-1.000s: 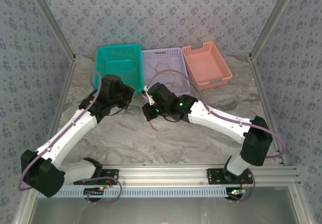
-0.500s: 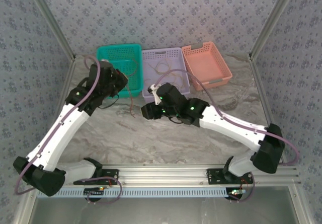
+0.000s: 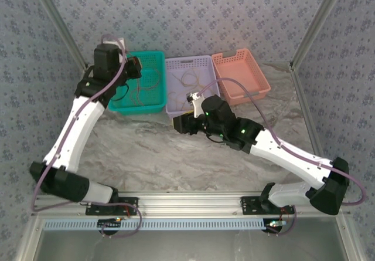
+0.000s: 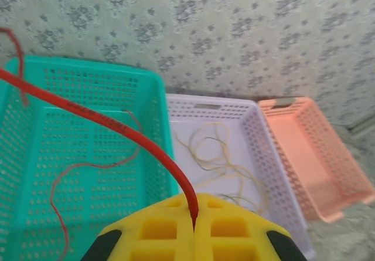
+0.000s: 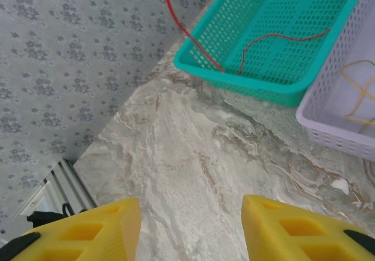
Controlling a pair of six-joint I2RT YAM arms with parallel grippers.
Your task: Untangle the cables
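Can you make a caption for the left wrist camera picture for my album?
Left pincer shut on a red cable, with the teal basket below.

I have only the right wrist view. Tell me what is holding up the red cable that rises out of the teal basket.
Observer: The left gripper is shut on the red cable, which is pinched between its yellow fingers.
Operator: Say where that gripper is.
Observer: In the top view it hangs above the far left corner of the teal basket.
Operator: Report what stands past the purple basket.
Observer: An orange basket, right beside the purple basket.
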